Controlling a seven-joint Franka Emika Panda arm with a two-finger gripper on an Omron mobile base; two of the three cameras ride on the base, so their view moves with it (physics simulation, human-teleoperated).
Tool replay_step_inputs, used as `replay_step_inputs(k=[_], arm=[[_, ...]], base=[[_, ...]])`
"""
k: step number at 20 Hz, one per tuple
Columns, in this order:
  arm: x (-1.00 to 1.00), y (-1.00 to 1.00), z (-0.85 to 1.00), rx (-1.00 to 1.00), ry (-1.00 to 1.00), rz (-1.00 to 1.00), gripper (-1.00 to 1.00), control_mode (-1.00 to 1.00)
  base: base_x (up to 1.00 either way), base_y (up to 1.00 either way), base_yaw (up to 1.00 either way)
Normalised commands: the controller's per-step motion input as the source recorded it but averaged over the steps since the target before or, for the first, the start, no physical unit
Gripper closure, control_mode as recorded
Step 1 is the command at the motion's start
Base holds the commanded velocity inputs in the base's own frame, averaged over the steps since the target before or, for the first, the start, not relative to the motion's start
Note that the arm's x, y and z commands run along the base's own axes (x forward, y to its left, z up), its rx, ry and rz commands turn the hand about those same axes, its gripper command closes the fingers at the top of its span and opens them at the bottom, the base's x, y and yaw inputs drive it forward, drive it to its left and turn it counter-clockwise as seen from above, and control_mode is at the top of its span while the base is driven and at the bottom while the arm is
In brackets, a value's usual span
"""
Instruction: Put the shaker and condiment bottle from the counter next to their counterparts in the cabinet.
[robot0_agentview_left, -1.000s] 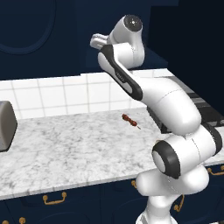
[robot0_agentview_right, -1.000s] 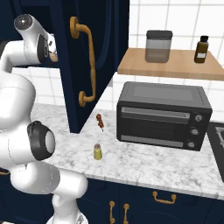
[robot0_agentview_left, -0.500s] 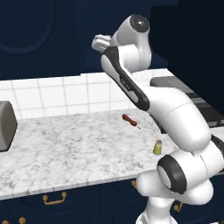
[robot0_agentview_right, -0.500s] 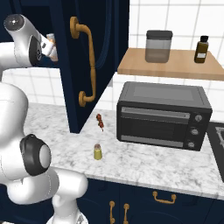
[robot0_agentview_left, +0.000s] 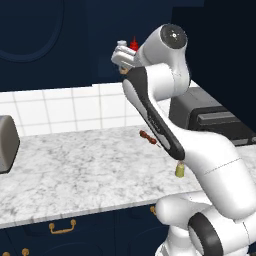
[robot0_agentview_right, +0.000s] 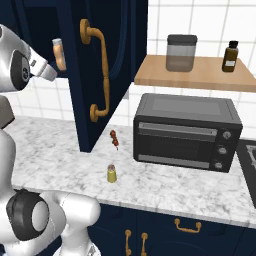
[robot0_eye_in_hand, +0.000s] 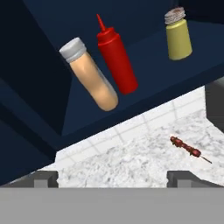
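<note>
Hand (robot0_eye_in_hand: 112, 177) wide open (holding nothing) below condiment bottle (robot0_eye_in_hand: 89, 75).

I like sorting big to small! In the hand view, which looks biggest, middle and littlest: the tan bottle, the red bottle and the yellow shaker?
Biggest first, as they look here:
1. The tan bottle and red squeeze bottle look about alike, so I won't rank them.
2. The yellow shaker looks clearly littlest.
</note>
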Motion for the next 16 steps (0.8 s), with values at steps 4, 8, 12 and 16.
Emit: replay_step_inputs(k=[4, 8, 12, 16], arm=[[-0.75, 0.0, 0.0, 0.02, 0.0, -0.13, -1.0, -1.0], [-0.78, -0.04, 0.0, 0.03, 0.0, -0.15, -1.0, -1.0], [-0.81, -0.12, 0.0, 0.04, 0.0, -0.16, -1.0, -1.0], [-0.68, -0.18, -0.05, 0.05, 0.0, -0.15, -1.0, -1.0]], base=[[0.0, 0.0, 0.0], [0.0, 0.0, 0.0], [0.0, 0.0, 0.0], [0.0, 0.0, 0.0]])
